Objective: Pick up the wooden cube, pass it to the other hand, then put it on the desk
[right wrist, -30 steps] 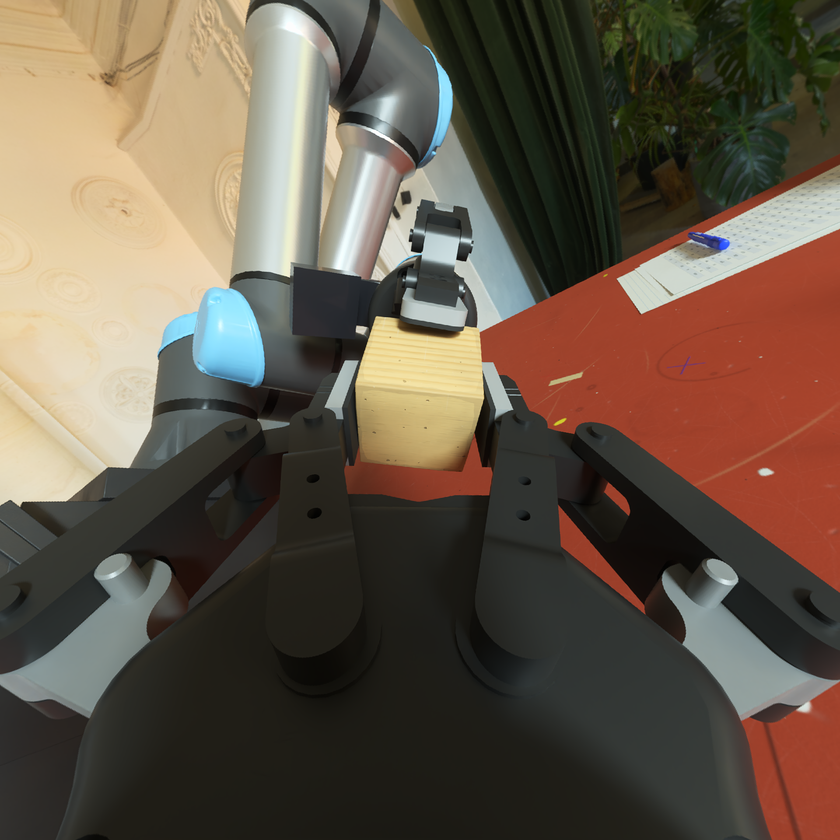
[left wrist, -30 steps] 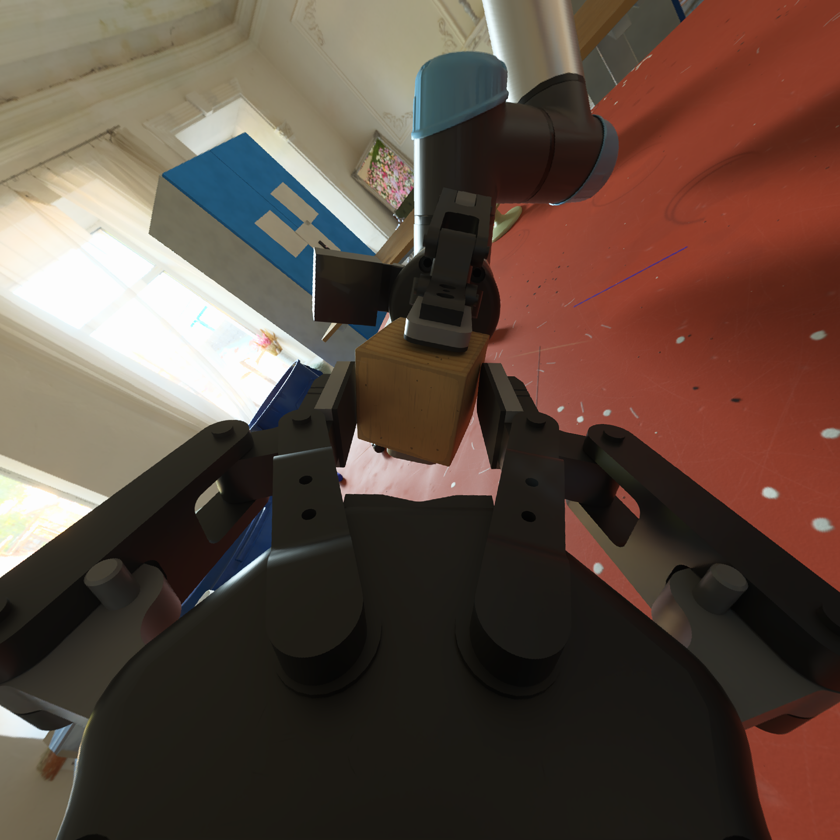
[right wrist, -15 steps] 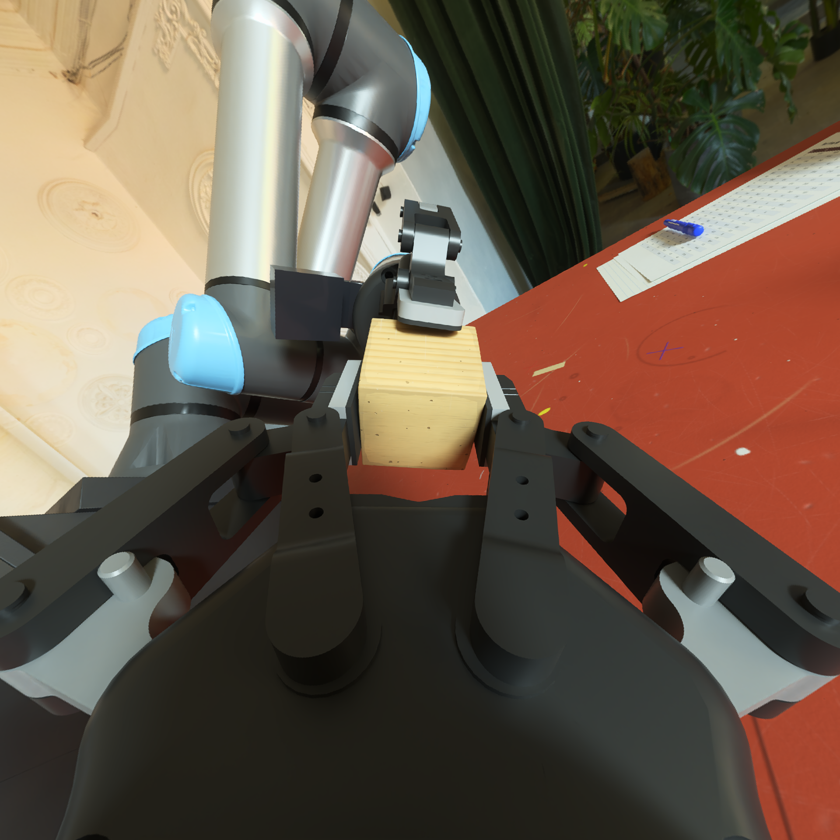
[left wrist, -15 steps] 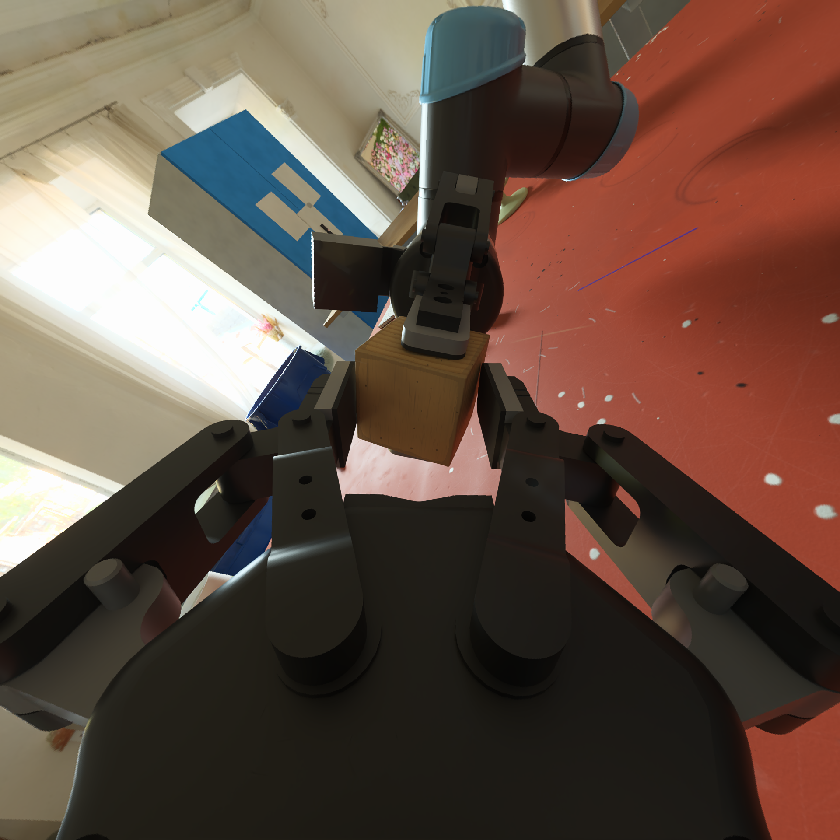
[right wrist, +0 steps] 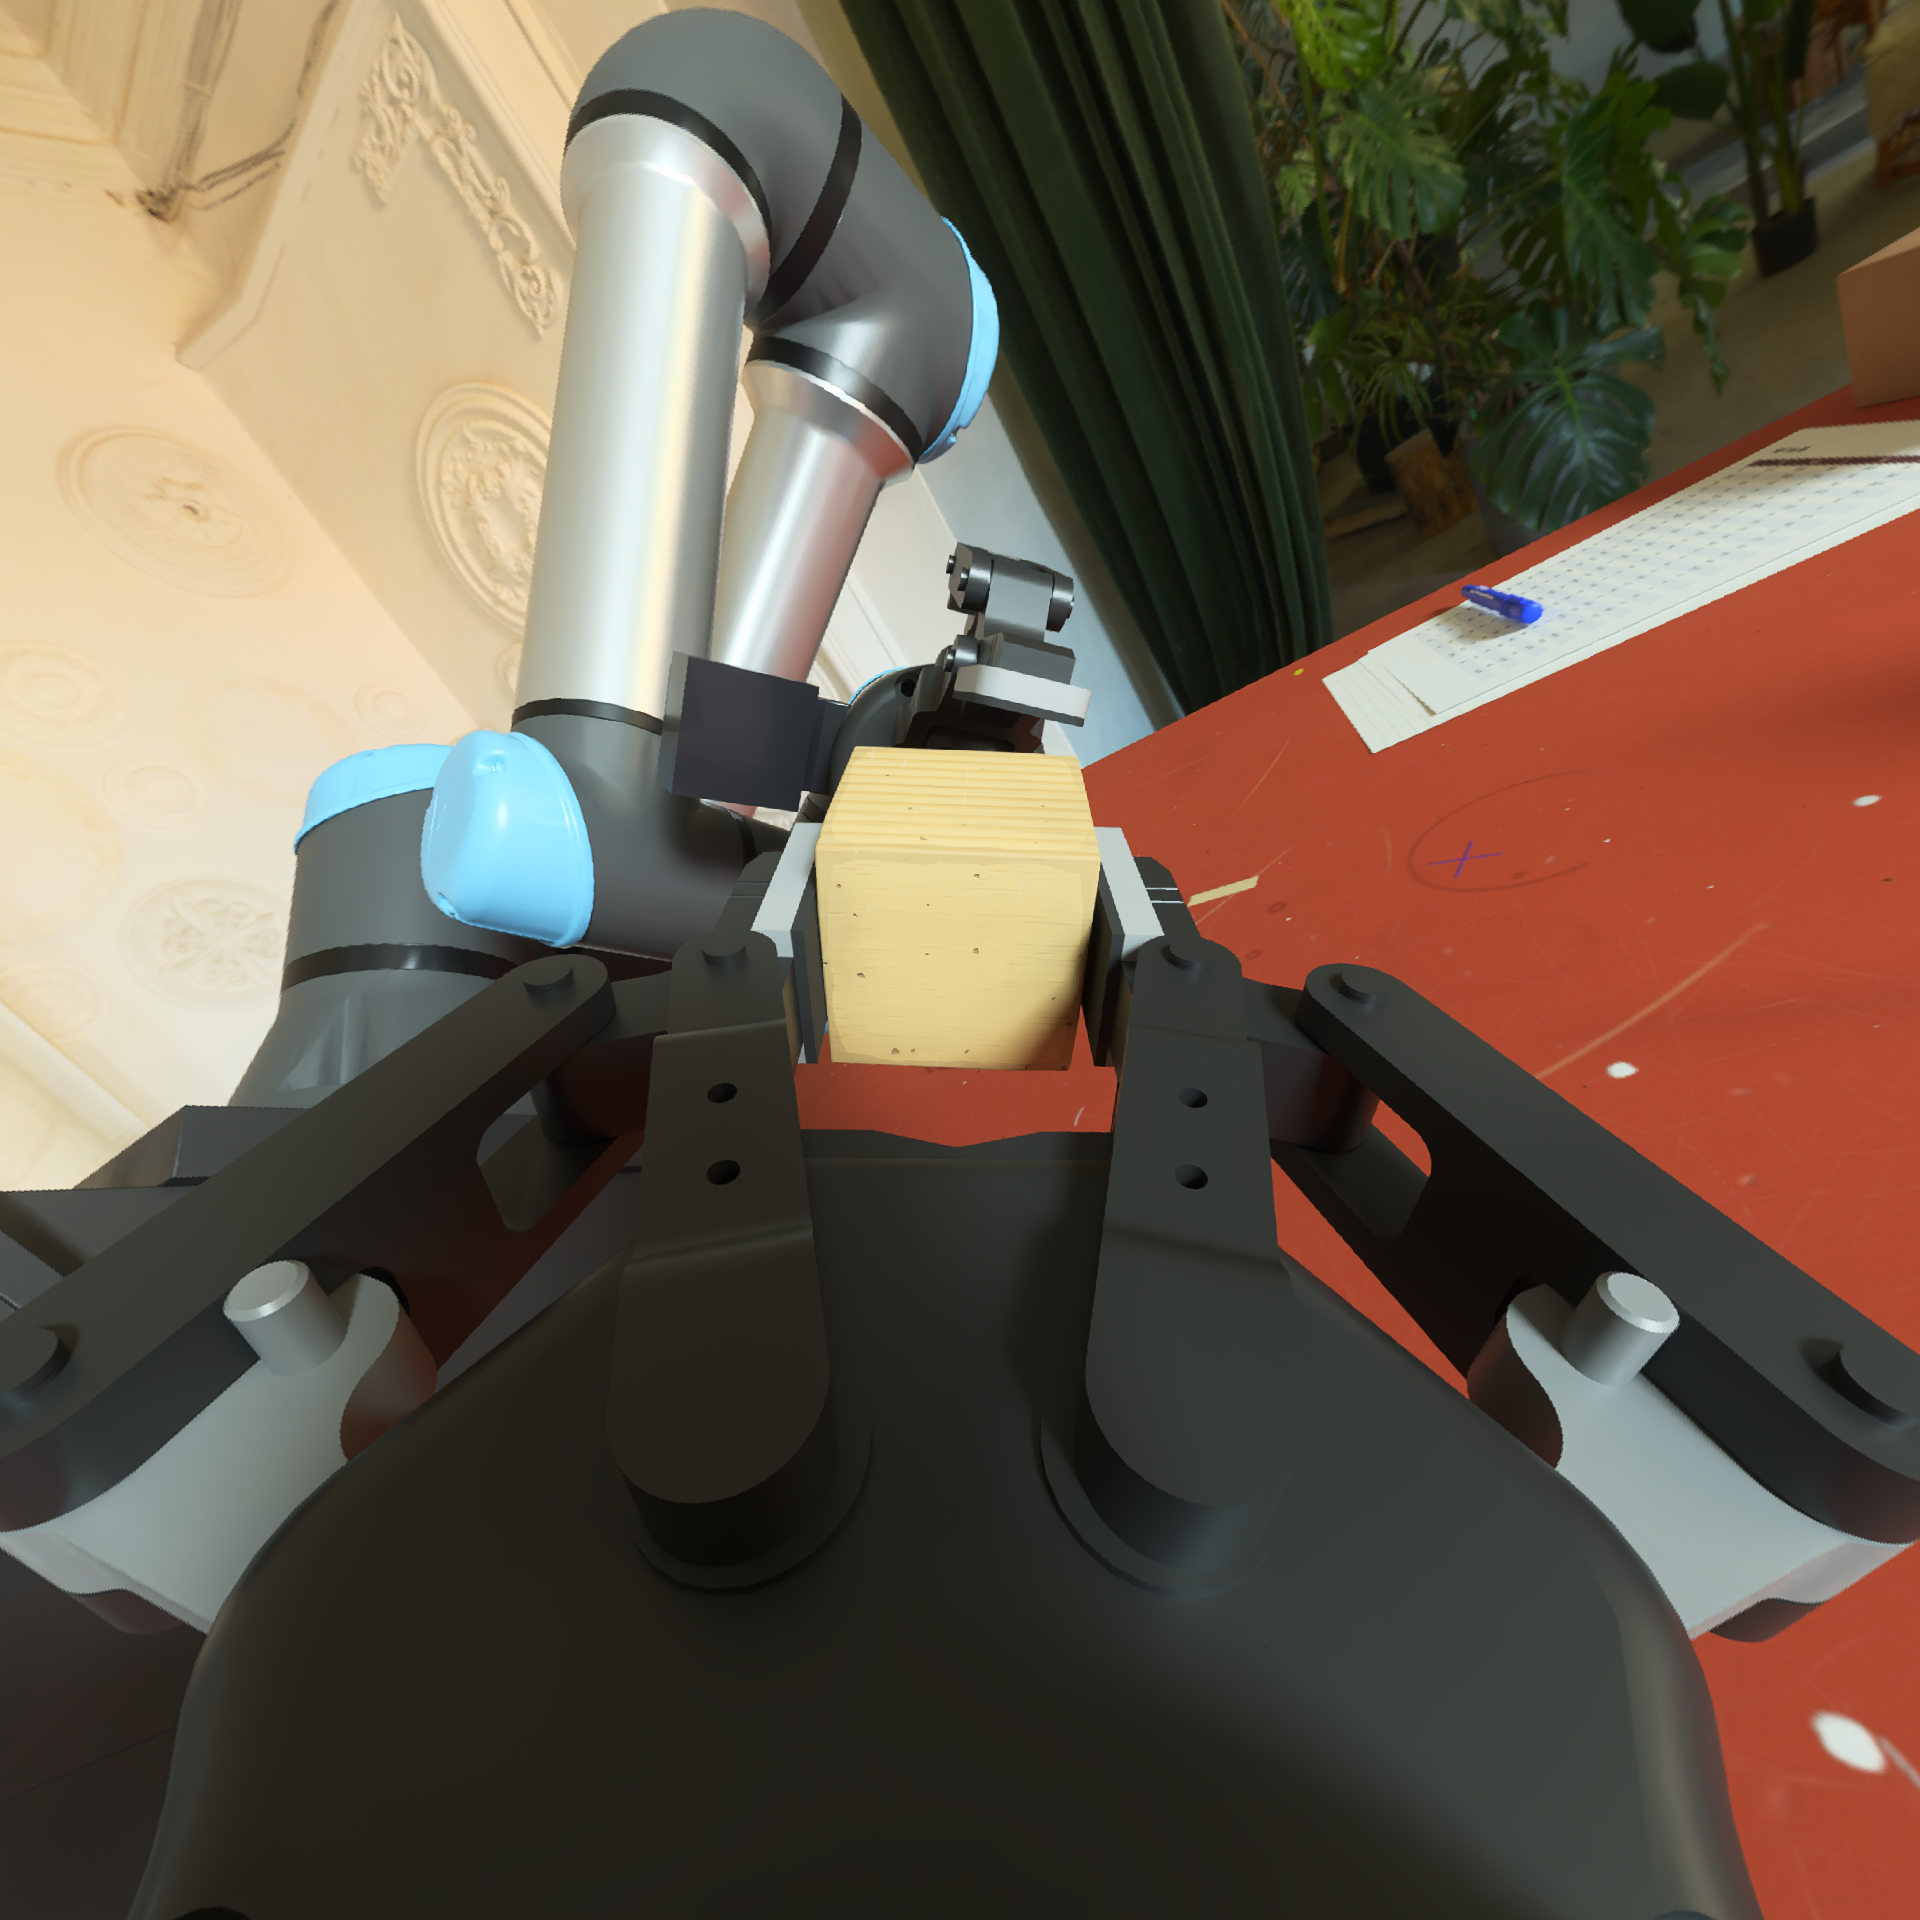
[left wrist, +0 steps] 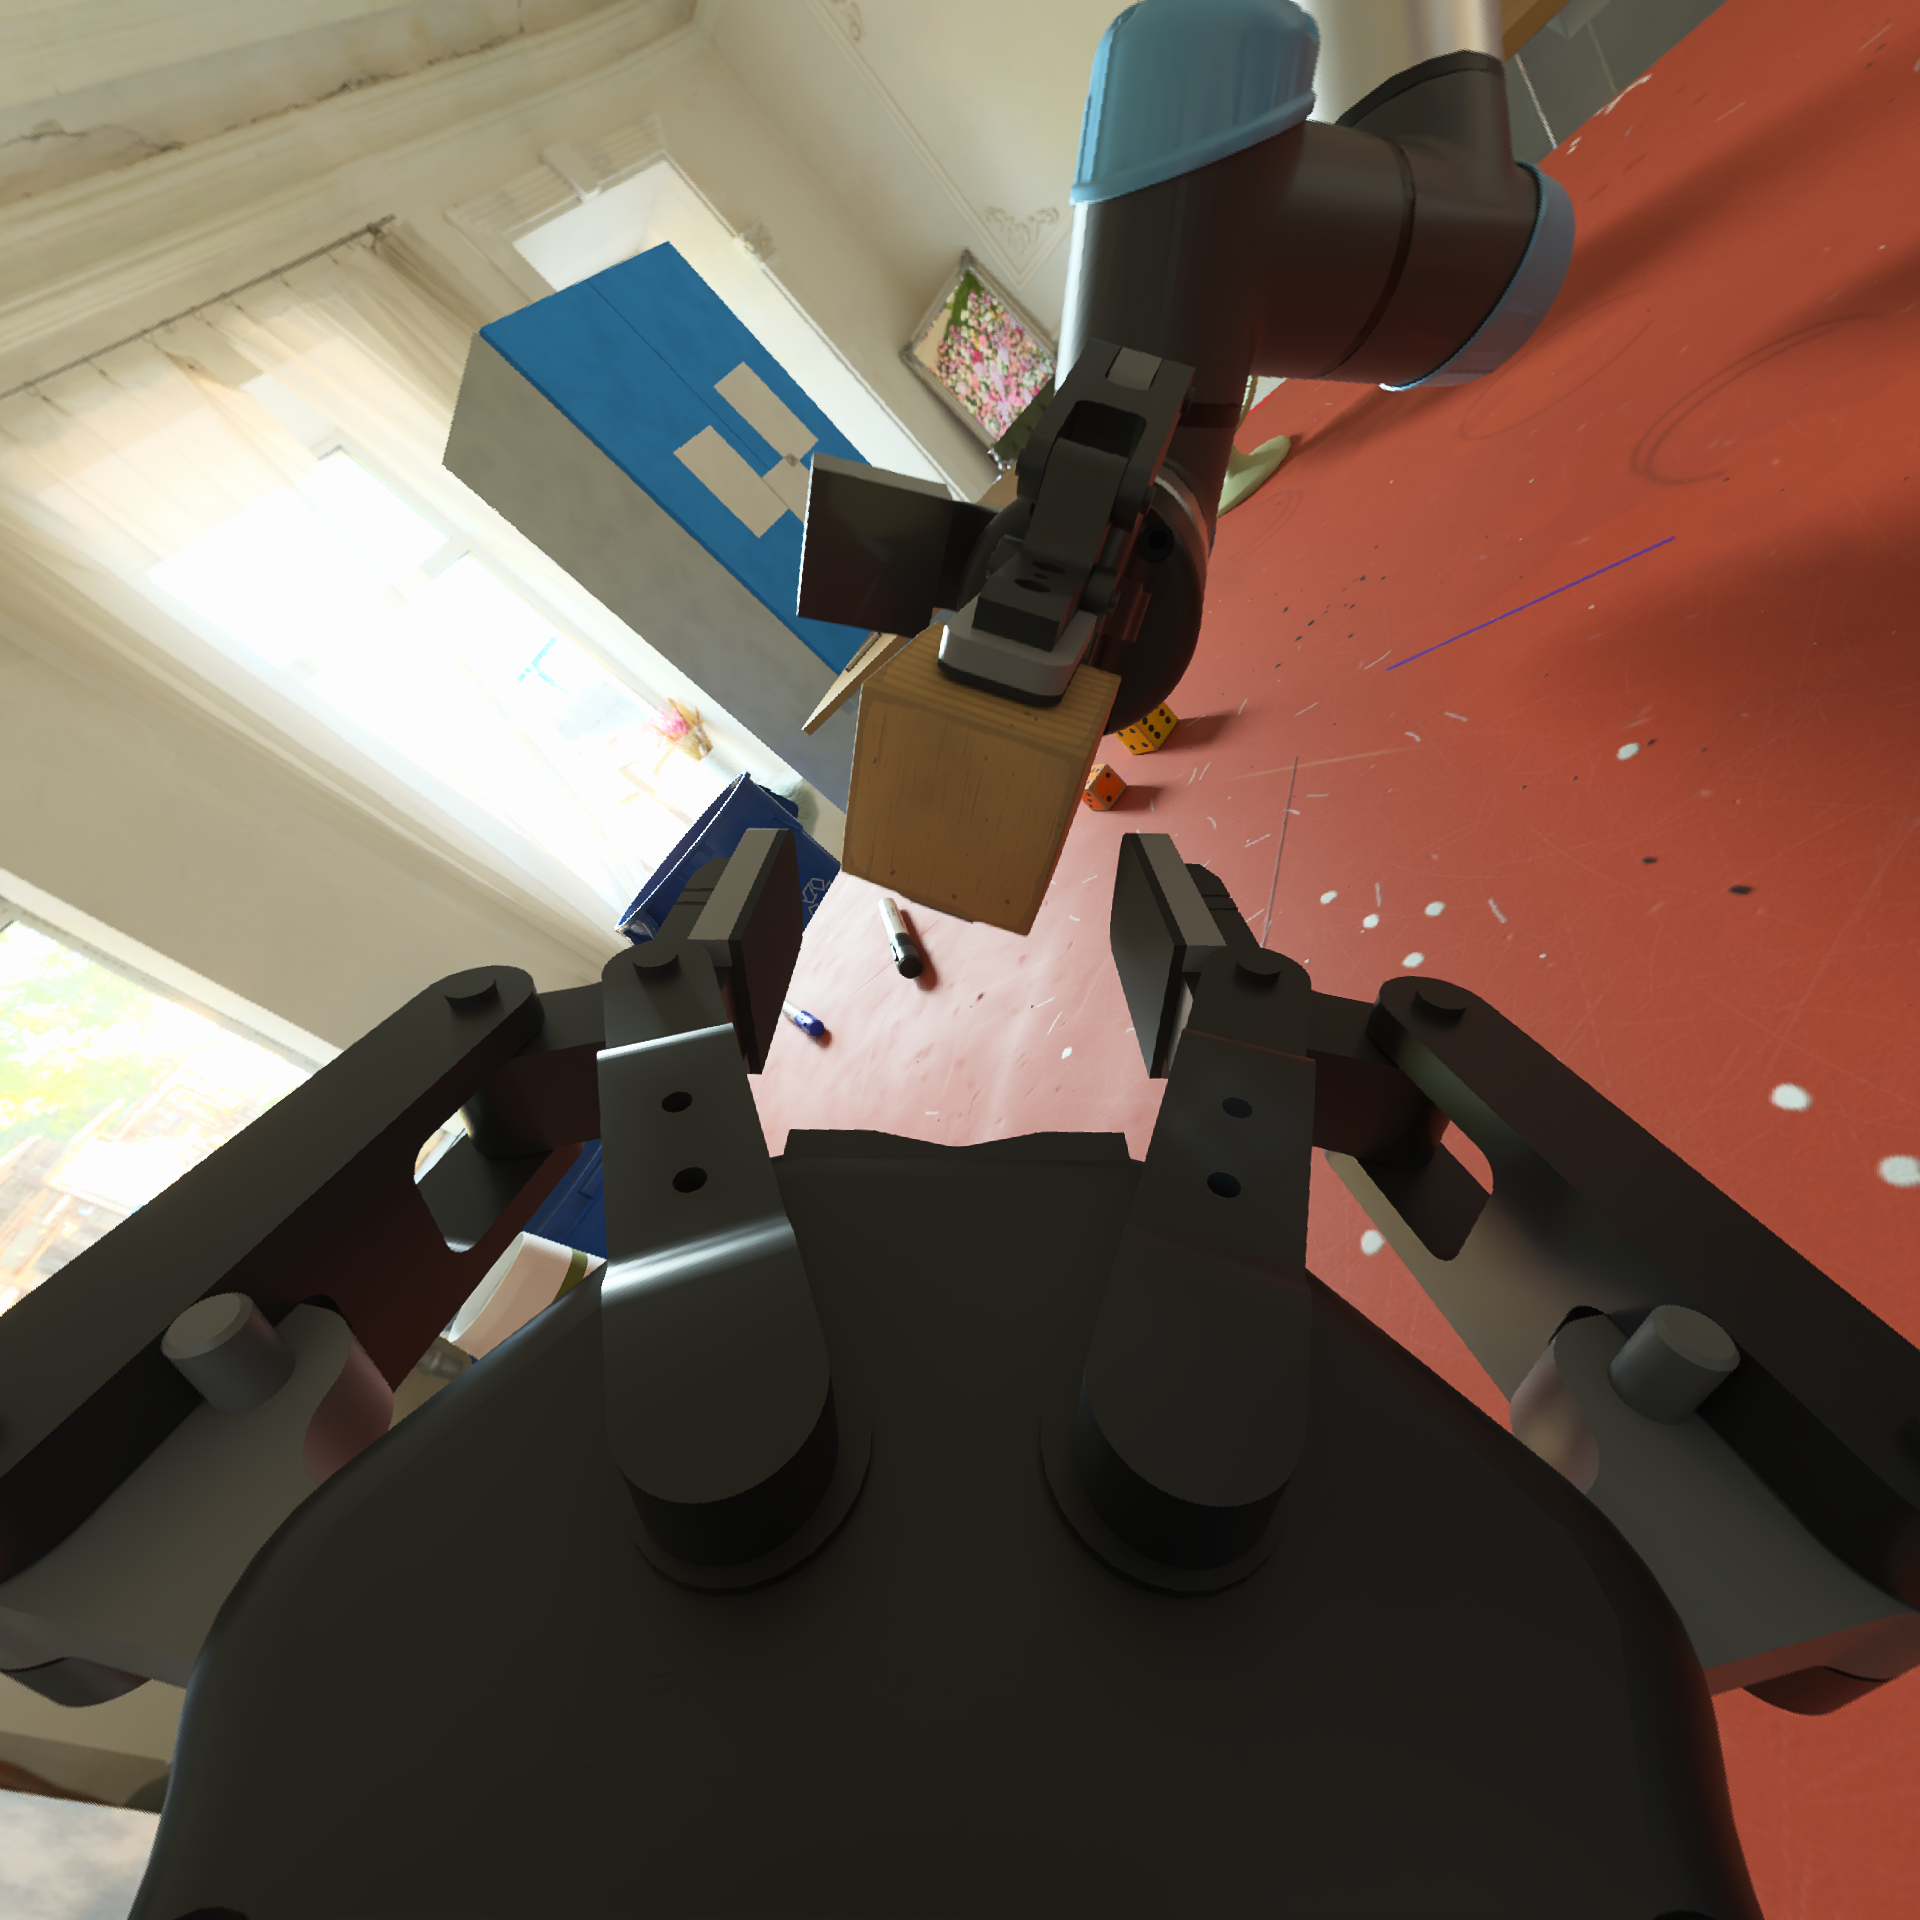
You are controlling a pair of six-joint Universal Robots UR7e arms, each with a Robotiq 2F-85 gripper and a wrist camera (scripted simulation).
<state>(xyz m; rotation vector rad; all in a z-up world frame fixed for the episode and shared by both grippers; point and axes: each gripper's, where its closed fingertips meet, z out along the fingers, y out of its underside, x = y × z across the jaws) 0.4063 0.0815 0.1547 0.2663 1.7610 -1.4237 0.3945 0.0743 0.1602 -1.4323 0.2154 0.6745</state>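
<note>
step: handover done, place next | cube [right wrist: 956, 914] pinched in right gripper [right wrist: 954, 940], above bench [right wrist: 1558, 987] | left gripper [left wrist: 951, 935] jaws spread, clear of cube | advice: lower level, release only once cube rests flat

Tan wood-grain cube [right wrist: 954, 914], red desk [right wrist: 1558, 987]

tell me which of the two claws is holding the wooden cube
The right claw: its pads press both sides of the wooden cube. The left claw is open, its fingers spread apart and clear of the cube.
</note>
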